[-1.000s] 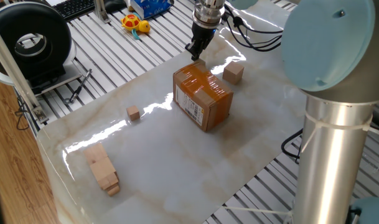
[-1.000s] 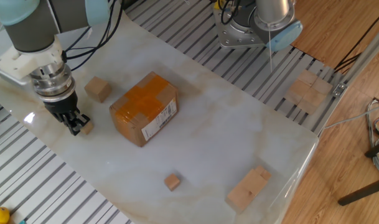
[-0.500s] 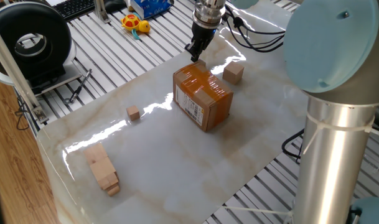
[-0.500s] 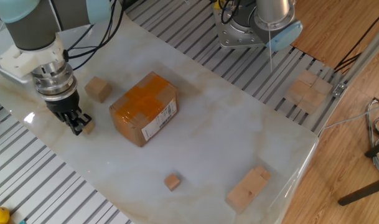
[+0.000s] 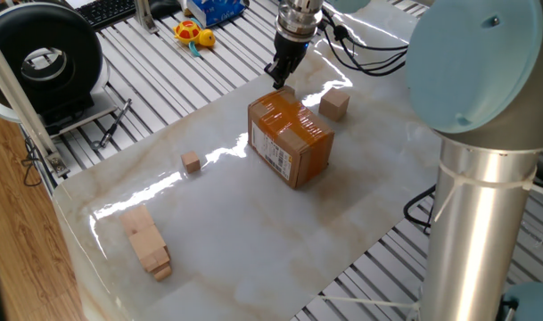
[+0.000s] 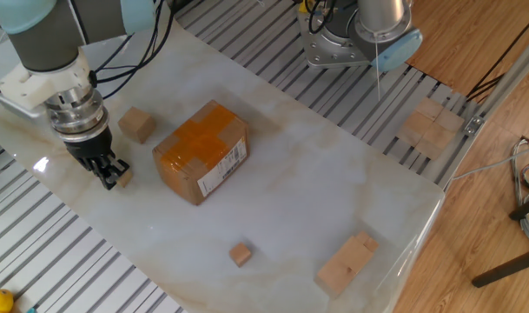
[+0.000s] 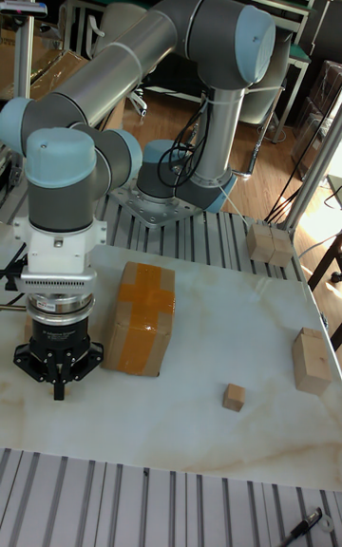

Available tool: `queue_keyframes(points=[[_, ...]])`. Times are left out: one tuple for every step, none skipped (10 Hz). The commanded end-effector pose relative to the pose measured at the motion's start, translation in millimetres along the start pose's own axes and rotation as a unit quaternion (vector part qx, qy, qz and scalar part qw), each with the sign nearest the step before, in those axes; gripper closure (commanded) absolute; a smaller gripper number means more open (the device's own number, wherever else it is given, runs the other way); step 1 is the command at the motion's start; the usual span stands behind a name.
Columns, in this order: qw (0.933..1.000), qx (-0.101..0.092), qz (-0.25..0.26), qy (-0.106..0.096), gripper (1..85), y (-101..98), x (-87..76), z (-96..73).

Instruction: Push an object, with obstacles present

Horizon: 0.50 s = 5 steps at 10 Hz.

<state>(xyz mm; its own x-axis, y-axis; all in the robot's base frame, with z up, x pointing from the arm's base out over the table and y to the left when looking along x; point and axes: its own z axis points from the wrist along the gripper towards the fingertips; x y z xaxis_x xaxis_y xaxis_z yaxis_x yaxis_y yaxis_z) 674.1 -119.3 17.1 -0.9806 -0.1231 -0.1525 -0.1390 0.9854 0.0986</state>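
Note:
The object, a small light-tan wooden cube (image 6: 123, 177), lies on the white table top right beside the tip of my gripper (image 6: 106, 176), which points straight down with its fingers shut and empty. The cube sits between the gripper and the left end of the orange-brown cardboard box (image 6: 201, 149). In one fixed view the gripper (image 5: 277, 78) stands just behind the box (image 5: 291, 138). In the tall fixed view the gripper (image 7: 58, 387) hides the cube, left of the box (image 7: 141, 317).
A bigger tan cube (image 6: 136, 124) stands behind the box. A small browner cube (image 6: 240, 254) and long stacked blocks (image 6: 347, 261) lie toward the table's other end. More blocks (image 6: 429, 126) rest on the slatted frame. The arm's base (image 5: 485, 187) stands at the table's side.
The gripper has crept slightly toward the box with the small cube at its tip. Everything else stayed put.

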Motion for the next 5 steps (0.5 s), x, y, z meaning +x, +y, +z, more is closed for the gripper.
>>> queue_keyframes(points=[[1.0,-0.005,0.005,0.0,84.3,-2.3,7.8,-1.2],[1.0,-0.005,0.005,0.0,84.3,-3.0,11.4,-0.6],[1.0,-0.008,0.005,0.0,84.3,-2.7,15.9,-1.2],[0.9999,-0.009,0.005,0.002,84.3,-2.8,20.2,-3.1],[0.9999,-0.01,0.006,0.004,84.3,-1.6,23.7,-5.6]])
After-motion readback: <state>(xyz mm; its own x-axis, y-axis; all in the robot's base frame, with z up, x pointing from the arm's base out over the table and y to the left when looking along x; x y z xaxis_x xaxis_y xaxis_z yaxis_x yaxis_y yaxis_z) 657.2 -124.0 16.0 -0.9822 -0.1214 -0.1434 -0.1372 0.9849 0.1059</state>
